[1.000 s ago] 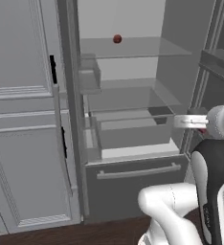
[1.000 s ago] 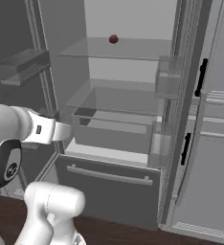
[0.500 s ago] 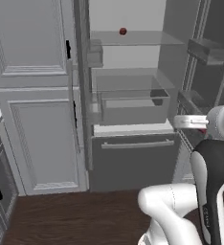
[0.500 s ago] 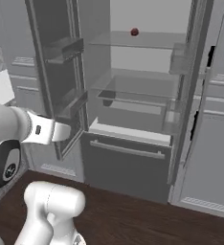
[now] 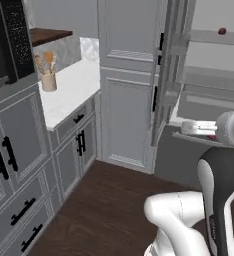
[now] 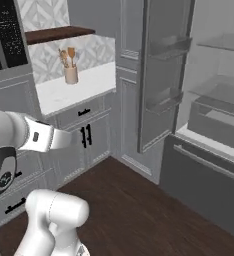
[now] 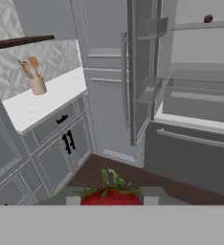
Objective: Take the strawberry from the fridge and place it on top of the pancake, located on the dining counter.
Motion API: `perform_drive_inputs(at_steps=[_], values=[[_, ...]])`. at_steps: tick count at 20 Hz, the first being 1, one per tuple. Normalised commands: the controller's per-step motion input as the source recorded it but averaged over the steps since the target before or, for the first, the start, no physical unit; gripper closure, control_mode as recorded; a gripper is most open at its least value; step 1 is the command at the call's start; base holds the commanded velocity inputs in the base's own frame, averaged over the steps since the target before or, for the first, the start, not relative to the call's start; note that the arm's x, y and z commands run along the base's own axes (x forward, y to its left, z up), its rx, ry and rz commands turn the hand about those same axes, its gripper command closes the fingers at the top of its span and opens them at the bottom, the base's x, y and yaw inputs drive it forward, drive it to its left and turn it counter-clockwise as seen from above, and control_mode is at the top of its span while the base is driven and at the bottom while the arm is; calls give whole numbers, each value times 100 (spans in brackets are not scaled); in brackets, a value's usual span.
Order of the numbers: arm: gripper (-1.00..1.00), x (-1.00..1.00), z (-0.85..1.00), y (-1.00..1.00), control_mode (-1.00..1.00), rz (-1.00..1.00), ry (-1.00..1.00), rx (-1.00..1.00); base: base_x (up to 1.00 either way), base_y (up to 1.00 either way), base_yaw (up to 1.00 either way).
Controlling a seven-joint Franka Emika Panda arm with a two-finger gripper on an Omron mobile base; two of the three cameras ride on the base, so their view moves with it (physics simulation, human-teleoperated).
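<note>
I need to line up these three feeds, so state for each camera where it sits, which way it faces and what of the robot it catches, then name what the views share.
Left base view: behind the arm's left, facing the worktop and cabinets, the open fridge at the right edge; white arm at lower right.
Right base view: behind the arm's right, facing the fridge's open door and shelves; arm at lower left.
Hand view: on the hand, looking along the gripper, which holds the strawberry.
Shared: all three show the utensil cup on the worktop; the left base and hand views show the dark red fruit.

Strawberry [image 7: 111, 195] bright red, green top; fridge [image 7: 190, 95] dark grey, light grey inside; floor [image 6: 139, 210] dark brown.
</note>
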Motion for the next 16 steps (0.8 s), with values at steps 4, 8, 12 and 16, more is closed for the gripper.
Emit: perform_drive_inputs(at_steps=[4,8,12,16], values=[[100,0,0,0,100,0,0,0,-41,0,92],[100,0,0,0,100,0,0,0,-27,0,97],[100,0,0,0,100,0,0,0,-21,0,100],[100,0,0,0,100,0,0,0,-19,0,100]])
